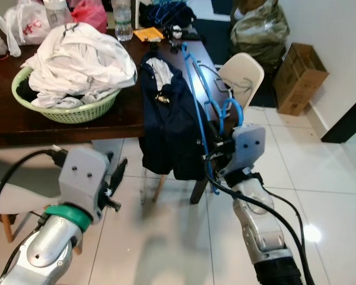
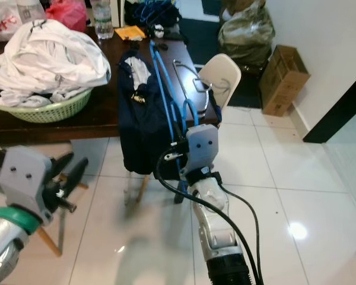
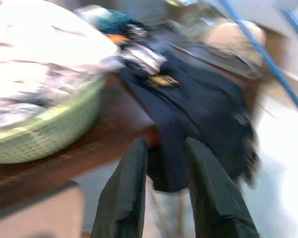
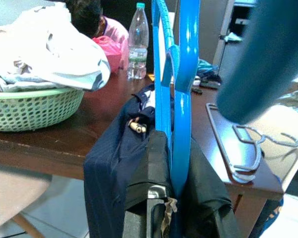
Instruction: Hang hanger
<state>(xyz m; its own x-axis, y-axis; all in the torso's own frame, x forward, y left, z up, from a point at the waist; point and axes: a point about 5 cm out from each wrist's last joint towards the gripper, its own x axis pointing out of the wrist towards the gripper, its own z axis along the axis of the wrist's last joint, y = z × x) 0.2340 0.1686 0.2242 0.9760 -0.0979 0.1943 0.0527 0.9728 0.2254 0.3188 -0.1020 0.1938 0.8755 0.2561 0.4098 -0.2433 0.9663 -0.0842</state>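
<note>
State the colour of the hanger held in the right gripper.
Bright blue hanger, clearest in the right wrist view.

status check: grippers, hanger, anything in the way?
Right gripper shut on blue hanger, held over the table edge. Left gripper open, empty, low beside table. Dark garment draped off the edge, right by the hanger.

Head stereo pair looks forward and down over both arms; both eyes share the dark brown wooden worktop [image 1: 77, 122] and green woven plastic basket [image 1: 65, 110]. Left wrist cam sits close, blurred, facing that basket. Right wrist cam faces the worktop edge.
</note>
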